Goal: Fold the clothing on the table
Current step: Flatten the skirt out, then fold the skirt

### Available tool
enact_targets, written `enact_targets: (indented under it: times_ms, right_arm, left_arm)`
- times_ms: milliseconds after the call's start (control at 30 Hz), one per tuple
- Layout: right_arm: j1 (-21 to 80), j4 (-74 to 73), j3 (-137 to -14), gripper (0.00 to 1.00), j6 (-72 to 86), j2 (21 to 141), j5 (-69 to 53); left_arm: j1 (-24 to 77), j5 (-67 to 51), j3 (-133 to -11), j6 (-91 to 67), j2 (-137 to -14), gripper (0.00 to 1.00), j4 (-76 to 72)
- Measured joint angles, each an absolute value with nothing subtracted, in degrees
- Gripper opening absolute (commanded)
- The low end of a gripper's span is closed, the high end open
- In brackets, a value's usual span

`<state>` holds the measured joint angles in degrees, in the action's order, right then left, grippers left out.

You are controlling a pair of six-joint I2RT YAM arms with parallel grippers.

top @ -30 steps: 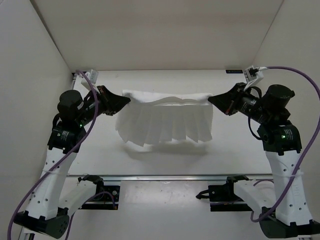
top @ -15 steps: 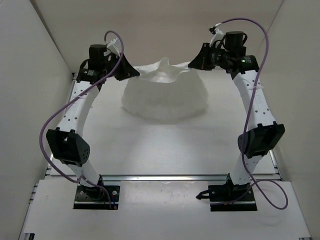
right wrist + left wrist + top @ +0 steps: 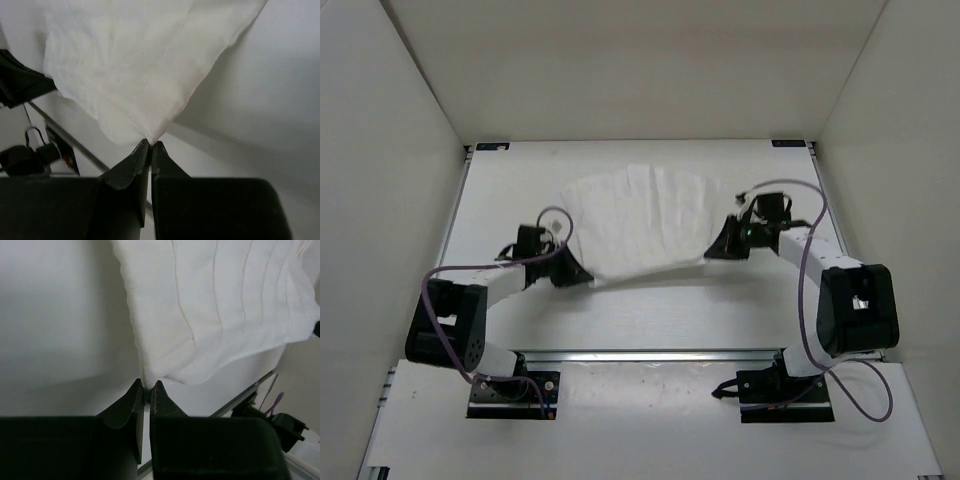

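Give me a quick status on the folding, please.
Left gripper and right gripper each shut on a near corner. Clothing fanned across table. Nothing in the way.

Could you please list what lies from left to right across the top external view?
left gripper, pinching the clothing's near left corner → clothing, lying on the table → right gripper, pinching its near right corner.

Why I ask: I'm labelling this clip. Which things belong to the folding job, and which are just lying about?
Belongs to the job: clothing, table, left gripper and right gripper, each pinching a near corner of the clothing.
Just there: purple cables, metal rail.
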<state>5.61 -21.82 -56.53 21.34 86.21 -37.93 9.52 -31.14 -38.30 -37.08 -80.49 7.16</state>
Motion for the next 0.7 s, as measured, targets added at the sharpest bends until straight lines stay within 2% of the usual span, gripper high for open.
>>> enact_targets:
  times_ms: [100,267,467,700]
  right_arm:
    - [7.1,-19.9,-42.6,0.0,24.6,84.7,-37.3]
    - [8.0,-19.1,-31.2,0.0,28.0,74.4,-34.0]
    - [10.9,-20.6,-26.3,0.0,31.1,60.0,-31.7]
    - [9.7,-29.8,-25.9,0.0,31.6,44.6,-31.1]
  left_arm:
    - [11.2,-32.2,-26.9,-39.9,-82.5,0.0,5.5]
    - [15.3,-30.9,-21.9,-41.3,-76.5,0.0,0.4]
    - [19.3,-27.8,-17.2,-42.2,-63.4,0.0,2.2]
    - [21.0,-23.3,-16.7,-43.6,-39.8,0.0,15.2]
